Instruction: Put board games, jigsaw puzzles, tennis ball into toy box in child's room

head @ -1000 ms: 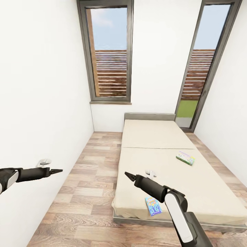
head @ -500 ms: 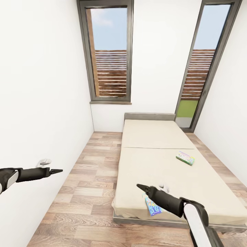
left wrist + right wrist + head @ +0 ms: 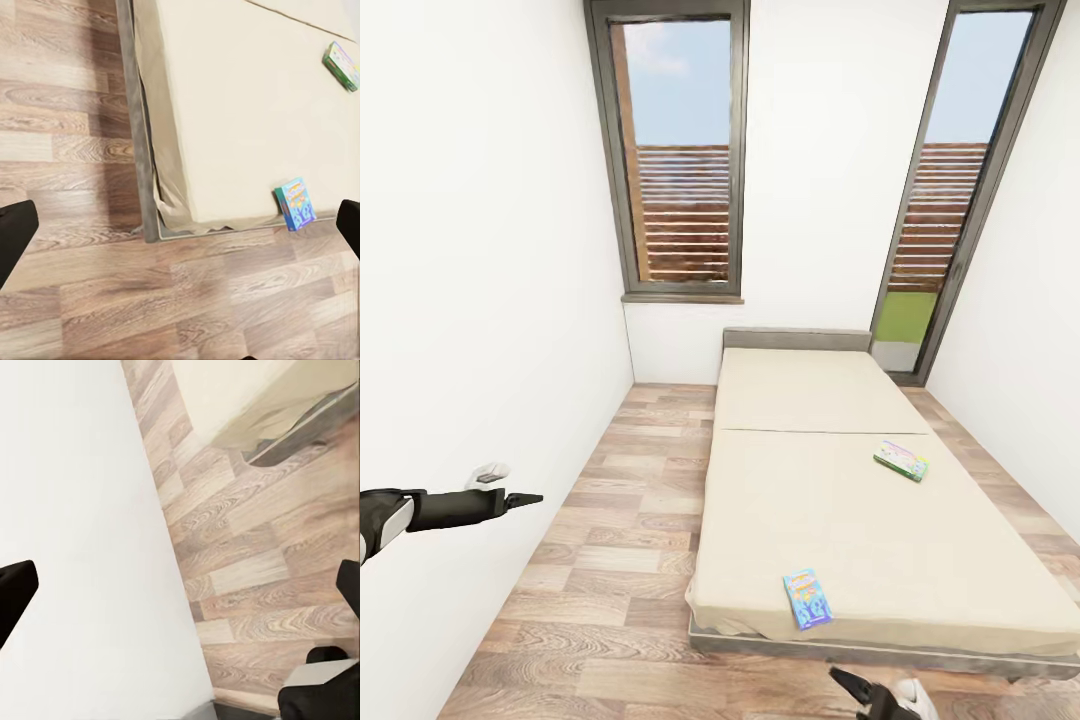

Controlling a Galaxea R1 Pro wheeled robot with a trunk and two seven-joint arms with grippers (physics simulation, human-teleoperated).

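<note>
My left gripper (image 3: 525, 497) hangs over the plank floor (image 3: 610, 560) beside the white wall (image 3: 480, 250), its fingers spread wide in the wrist view, holding nothing. My right gripper (image 3: 847, 684) sits low, fingers wide apart, empty. Ahead of it on the bed (image 3: 840, 500) lies the small blue board game (image 3: 806, 598); the green-edged board game (image 3: 901, 461) lies farther off, toward the tall windows (image 3: 680, 150).

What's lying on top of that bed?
On the bed lie two flat game boxes: a small blue one near the foot corner and a green-edged one farther up. Whatever is beneath the boxes is covered.
</note>
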